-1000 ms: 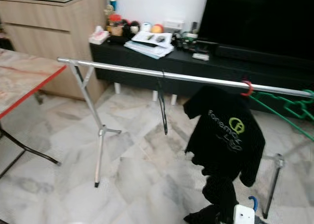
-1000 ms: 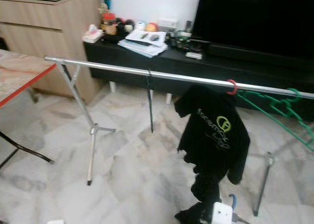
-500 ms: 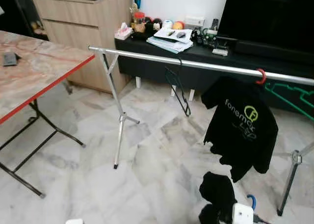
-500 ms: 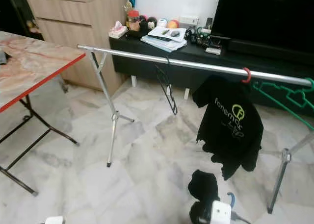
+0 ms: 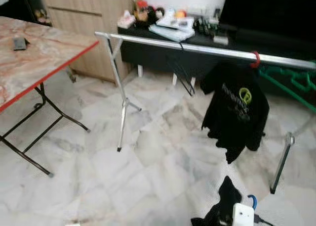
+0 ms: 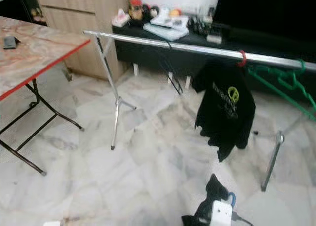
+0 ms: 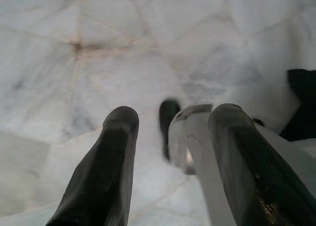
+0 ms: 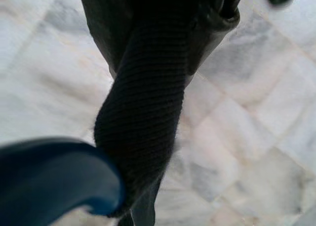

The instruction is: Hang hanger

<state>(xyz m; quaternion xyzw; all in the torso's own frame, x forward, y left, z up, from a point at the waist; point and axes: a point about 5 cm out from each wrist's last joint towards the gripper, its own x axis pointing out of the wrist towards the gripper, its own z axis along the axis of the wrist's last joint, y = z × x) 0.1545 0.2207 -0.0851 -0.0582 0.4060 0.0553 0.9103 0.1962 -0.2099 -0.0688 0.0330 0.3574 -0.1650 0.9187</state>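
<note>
While rail [image 5: 207, 50] stands well ahead, I log: blue hanger [image 8: 54, 179] with black garment [image 8: 148, 112] low at right gripper, its grasp cannot tell; left gripper [image 7: 173, 152] spread, empty. Approach squarely, lift hook above free rail stretch left of black shirt [image 5: 237, 110].

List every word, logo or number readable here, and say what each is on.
Black T-shirt hanging on the rail: a line of white lettering and a round yellow-green logo, too blurred to read.
Papers and small items on the black cabinet: any print is too small to read.
Nothing else bears text.
</note>
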